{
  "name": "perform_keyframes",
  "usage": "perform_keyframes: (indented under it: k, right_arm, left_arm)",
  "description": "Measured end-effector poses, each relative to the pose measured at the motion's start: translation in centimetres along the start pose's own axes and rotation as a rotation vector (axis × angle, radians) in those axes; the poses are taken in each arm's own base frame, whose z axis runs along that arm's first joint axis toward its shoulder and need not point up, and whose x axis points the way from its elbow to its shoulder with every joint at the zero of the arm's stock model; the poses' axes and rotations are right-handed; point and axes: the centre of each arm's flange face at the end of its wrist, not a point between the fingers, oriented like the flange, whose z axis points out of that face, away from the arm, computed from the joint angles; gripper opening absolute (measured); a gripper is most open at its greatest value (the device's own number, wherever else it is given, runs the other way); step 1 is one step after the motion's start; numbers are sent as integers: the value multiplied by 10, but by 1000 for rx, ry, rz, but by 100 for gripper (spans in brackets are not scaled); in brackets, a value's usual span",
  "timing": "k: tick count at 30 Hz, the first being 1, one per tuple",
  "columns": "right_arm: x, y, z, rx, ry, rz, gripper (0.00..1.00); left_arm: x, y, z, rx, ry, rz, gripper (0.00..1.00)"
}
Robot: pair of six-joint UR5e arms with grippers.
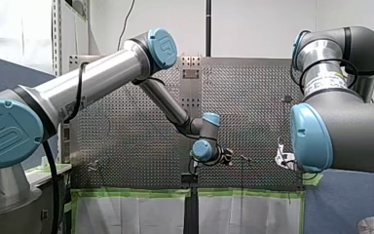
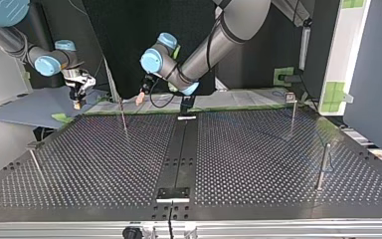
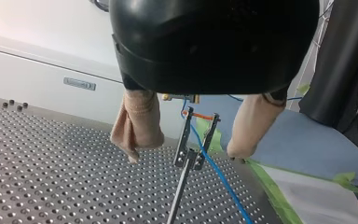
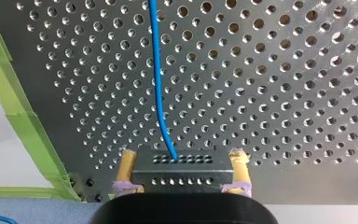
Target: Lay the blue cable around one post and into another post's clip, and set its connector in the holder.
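In the right wrist view my right gripper (image 4: 182, 164) is shut on a dark perforated connector block (image 4: 182, 173), held between its yellow pads (image 4: 126, 167). The blue cable (image 4: 157, 74) leaves the block and runs away over the perforated plate. In the left wrist view my left gripper (image 3: 182, 154) is open, with its beige pads (image 3: 137, 125) spread to either side of a thin post with a forked clip (image 3: 193, 149). A blue cable (image 3: 216, 175) passes through that clip. In the top view my left gripper (image 2: 140, 99) hangs by the far post (image 2: 124, 117), and my right gripper (image 2: 77, 102) sits at the far left.
More thin posts stand on the plate (image 2: 292, 107) (image 2: 323, 167) (image 2: 35, 162). A dark centre rail carries a small bracket near the front edge (image 2: 173, 194) and another at the far edge (image 2: 186, 118). Green tape (image 4: 23, 121) lines the plate's border.
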Motion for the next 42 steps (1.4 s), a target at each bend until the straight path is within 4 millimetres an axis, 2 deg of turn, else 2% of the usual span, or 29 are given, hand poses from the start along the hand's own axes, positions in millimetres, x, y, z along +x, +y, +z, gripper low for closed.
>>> perform_keyframes:
  k: [12, 22, 32, 42]
  right_arm:
    - [0, -1, 0, 2, -1, 0, 0]
    - [-1, -4, 0, 13, -2, 9, 0]
    - [0, -5, 1, 18, 1, 20, 0]
    - [0, -6, 1, 26, 4, 25, 0]
  left_arm:
    - [-41, 6, -23, -43, -83, -43, 100]
    - [-73, 18, -54, -101, -149, -106, 100]
    - [-85, 33, -99, -196, -70, -21, 100]
    - [-92, 39, -147, -134, 40, 33, 100]
